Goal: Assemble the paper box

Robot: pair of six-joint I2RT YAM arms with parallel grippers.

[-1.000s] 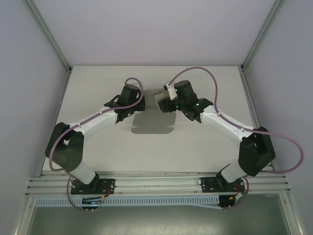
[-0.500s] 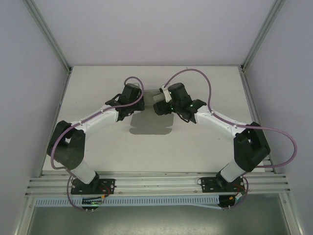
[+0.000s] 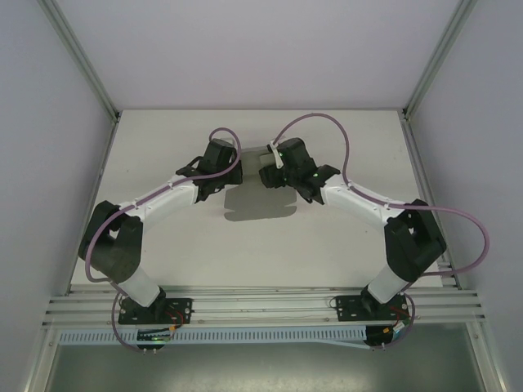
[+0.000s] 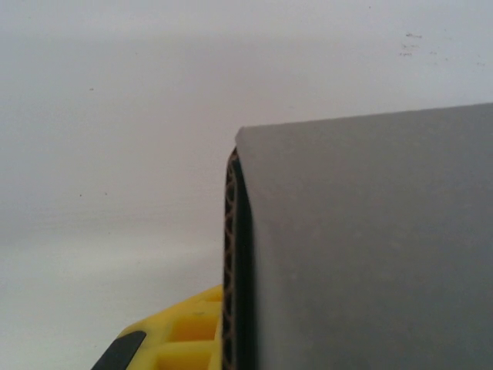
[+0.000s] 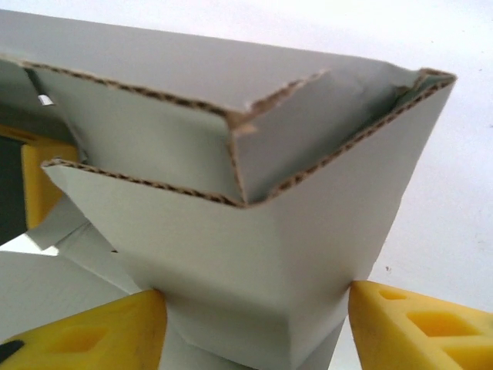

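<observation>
The paper box [image 3: 256,153] is partly folded grey cardboard, held above the table between both grippers. In the left wrist view a flat grey panel [image 4: 370,247] fills the right side, its corrugated edge upright. My left gripper [image 4: 239,339] is shut on that edge; one yellow finger [image 4: 181,331] shows and the other is hidden behind the panel. In the right wrist view a folded corner of the box [image 5: 254,231] with raised walls sits between my two yellow fingers [image 5: 85,335], and both touch its sides. My right gripper [image 5: 254,316] is closing on it. From above, the left gripper [image 3: 231,161] and right gripper [image 3: 268,171] face each other.
The box has a grey flap over the white table [image 3: 163,245] beneath. Metal frame posts [image 3: 82,61] and pale walls enclose the table on the left, right and back. A rail [image 3: 261,306] runs along the near edge by the arm bases.
My right arm has swung left and its elbow has drawn in. Its jaws have stayed about as wide open as before. The left arm has kept still.
</observation>
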